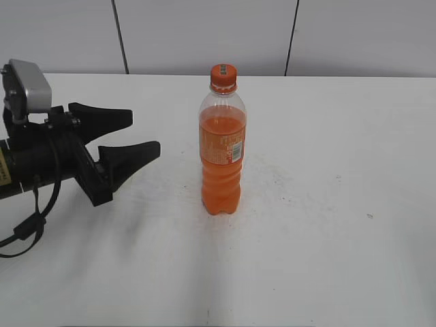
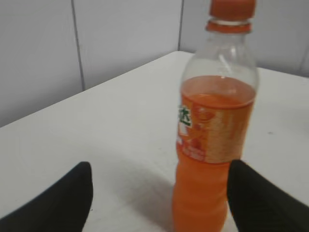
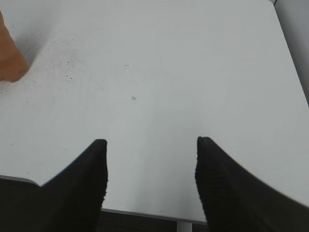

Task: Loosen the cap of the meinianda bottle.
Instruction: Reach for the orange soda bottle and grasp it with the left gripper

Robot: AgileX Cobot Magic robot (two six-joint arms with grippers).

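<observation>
While the meinianda bottle [image 1: 222,146] is standing nearly full, likely heavy and slick, the left tool [image 1: 133,139] and right tool [image 3: 150,166] are both gaping apart; a body grip below the ribbed cap [image 1: 223,77] looks best.

You have a white table [image 1: 327,225] filling most of the scene, running from the near edge back to the far wall [image 1: 204,34]. Its top is matte and lightly soiled: you can see small dark specks [image 3: 133,98] and faint grey scuffing toward the middle. The wall behind is pale grey, made of flat panels split by thin dark vertical seams [image 1: 120,34], one on the left and one on the right. Light is even and soft, leaving only weak shadows on the table.
</observation>
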